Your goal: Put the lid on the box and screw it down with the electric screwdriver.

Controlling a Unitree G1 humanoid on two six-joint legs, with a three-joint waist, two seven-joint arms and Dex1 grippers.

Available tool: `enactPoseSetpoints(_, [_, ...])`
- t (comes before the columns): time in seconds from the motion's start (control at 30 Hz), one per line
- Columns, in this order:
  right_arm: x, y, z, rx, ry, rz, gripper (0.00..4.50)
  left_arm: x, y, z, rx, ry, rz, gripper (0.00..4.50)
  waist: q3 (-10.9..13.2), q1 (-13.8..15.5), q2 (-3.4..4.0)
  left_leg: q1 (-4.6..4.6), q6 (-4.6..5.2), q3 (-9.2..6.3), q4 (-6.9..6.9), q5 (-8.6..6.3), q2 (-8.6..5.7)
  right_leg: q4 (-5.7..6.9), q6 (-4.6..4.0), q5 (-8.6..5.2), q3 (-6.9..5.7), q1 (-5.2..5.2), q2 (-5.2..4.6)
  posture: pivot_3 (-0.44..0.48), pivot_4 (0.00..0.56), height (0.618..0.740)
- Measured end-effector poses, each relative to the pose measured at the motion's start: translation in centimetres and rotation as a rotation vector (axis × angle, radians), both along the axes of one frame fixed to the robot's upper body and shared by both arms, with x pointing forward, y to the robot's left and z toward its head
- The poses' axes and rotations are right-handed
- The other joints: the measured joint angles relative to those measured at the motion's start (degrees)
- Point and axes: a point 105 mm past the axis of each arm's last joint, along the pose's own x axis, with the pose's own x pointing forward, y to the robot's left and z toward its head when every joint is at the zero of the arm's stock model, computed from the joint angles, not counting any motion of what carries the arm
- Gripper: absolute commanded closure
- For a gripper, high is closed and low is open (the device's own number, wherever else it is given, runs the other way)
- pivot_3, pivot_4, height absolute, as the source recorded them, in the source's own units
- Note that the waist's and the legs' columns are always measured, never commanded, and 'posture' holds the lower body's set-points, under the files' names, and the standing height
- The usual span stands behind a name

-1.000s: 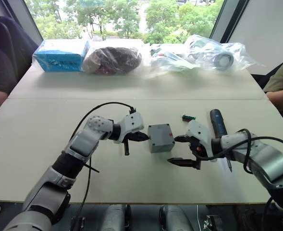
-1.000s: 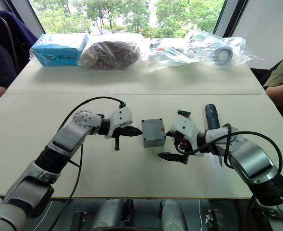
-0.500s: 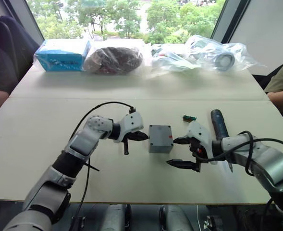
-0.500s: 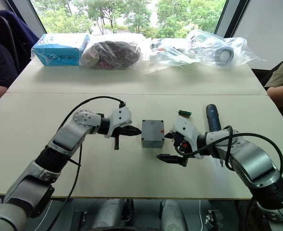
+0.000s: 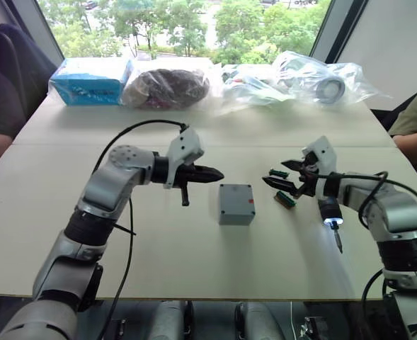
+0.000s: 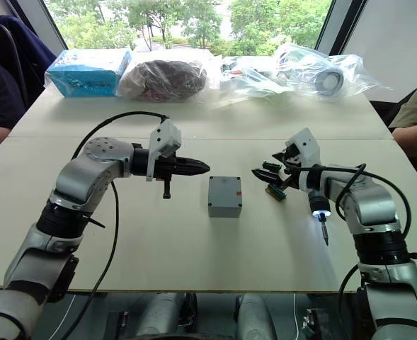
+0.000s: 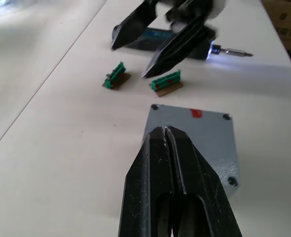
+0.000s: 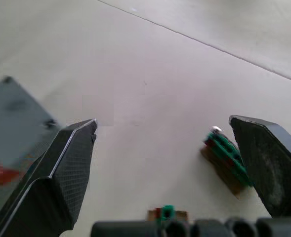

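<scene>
While the box (image 5: 236, 204) is sitting closed near the middle of the counter (image 5: 45, 205), you are seeing the lid (image 7: 194, 129) already lying flat on top of it, a small red mark near one edge and screw holes at its corners. To the robot's right of it, well apart, the electric screwdriver (image 6: 316, 206) is lying on the counter, its tip light glowing and its thin bit pointing toward the counter's near edge. Two small green-and-brown connector pieces (image 7: 166, 81) are resting between the box and the screwdriver. Your right end effector (image 5: 286, 177) is hovering over those pieces with its fingers spread wide and nothing between them, the forearm bending in from the right. Your left end effector (image 5: 212, 173) is hanging above the counter just beyond the box's far left corner, fingers pressed together and empty, pointing across toward the right arm, the elbow raised and the cable looping over it.
</scene>
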Motion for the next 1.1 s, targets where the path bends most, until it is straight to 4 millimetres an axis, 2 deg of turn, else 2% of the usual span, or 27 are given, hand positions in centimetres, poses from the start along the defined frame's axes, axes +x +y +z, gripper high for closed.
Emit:
enactPoseSetpoints(0.1, [0.8, -0.7, -0.7, -0.035, -0.020, -0.032, 0.69, 0.1, 0.1, -0.1, 0.002, 0.001, 0.013, 4.50, 0.0, 0.0, 0.01, 0.00, -0.01, 0.01, 0.00, 0.01, 0.01, 0.01, 0.00, 0.00, 0.00, -0.01, 0.01, 0.000, 0.150, 0.740])
enactPoseSetpoints(0.27, [1.6, -0.9, -1.2, -0.059, -0.047, -0.043, 2.38, -0.3, 0.0, -0.4, 0.001, 0.014, 0.015, 4.50, 0.0, 0.0, 0.01, 0.00, -0.02, 0.01, -0.01, 0.01, 0.02, 0.01, 0.00, 0.00, 0.01, -0.01, 0.01, 0.000, 0.150, 0.740])
enactPoseSetpoints(0.57, [2.4, -0.4, -1.2, -0.059, -0.068, -0.044, 2.38, -0.2, 0.2, -0.6, 0.003, 0.014, 0.027, 4.50, 0.0, 0.0, 0.01, 0.00, -0.04, 0.01, -0.01, 0.02, 0.02, 0.01, 0.00, 0.00, 0.01, 0.00, 0.01, 0.000, 0.150, 0.740])
enactPoseSetpoints(0.9, [2.5, -0.8, -1.7, -0.068, -0.050, -0.059, 2.38, -0.2, 0.1, -0.8, 0.006, 0.013, 0.035, 4.50, 0.0, 0.0, 0.01, 0.01, -0.04, 0.01, -0.01, 0.03, 0.02, 0.01, 0.00, 0.00, 0.01, 0.00, 0.01, 0.000, 0.150, 0.740])
enactPoseSetpoints(0.93, [2.6, -0.7, -1.7, -0.068, -0.051, -0.058, 2.90, -0.2, 0.1, -0.8, 0.008, 0.014, 0.033, 4.50, 0.0, 0.0, 0.01, 0.00, -0.04, 0.01, -0.01, 0.02, 0.02, 0.01, 0.00, 0.00, 0.01, 0.00, 0.01, 0.000, 0.150, 0.740])
enactPoseSetpoints(0.97, [2.6, -0.7, -1.7, -0.066, -0.055, -0.057, 3.14, -0.2, 0.1, -0.9, 0.009, 0.015, 0.032, 4.50, 0.0, 0.0, 0.01, 0.00, -0.04, 0.01, -0.01, 0.03, 0.02, 0.01, 0.00, 0.00, 0.01, 0.00, 0.01, 0.000, 0.150, 0.740])
enactPoseSetpoints(1.07, [2.7, -0.5, -1.8, -0.060, -0.061, -0.054, 4.39, -0.2, 0.0, -1.0, 0.013, 0.017, 0.029, 4.50, 0.0, 0.0, 0.01, 0.00, -0.04, 0.01, -0.01, 0.03, 0.02, 0.01, 0.00, 0.00, 0.01, 0.00, 0.01, 0.000, 0.150, 0.740])
enactPoseSetpoints(1.1, [2.7, -0.5, -1.8, -0.058, -0.060, -0.055, 4.46, -0.3, -0.1, -1.1, 0.016, 0.019, 0.027, 4.50, 0.0, 0.0, 0.01, 0.00, -0.04, 0.01, -0.01, 0.03, 0.02, 0.01, 0.00, 0.00, 0.01, 0.00, 0.01, 0.000, 0.150, 0.740])
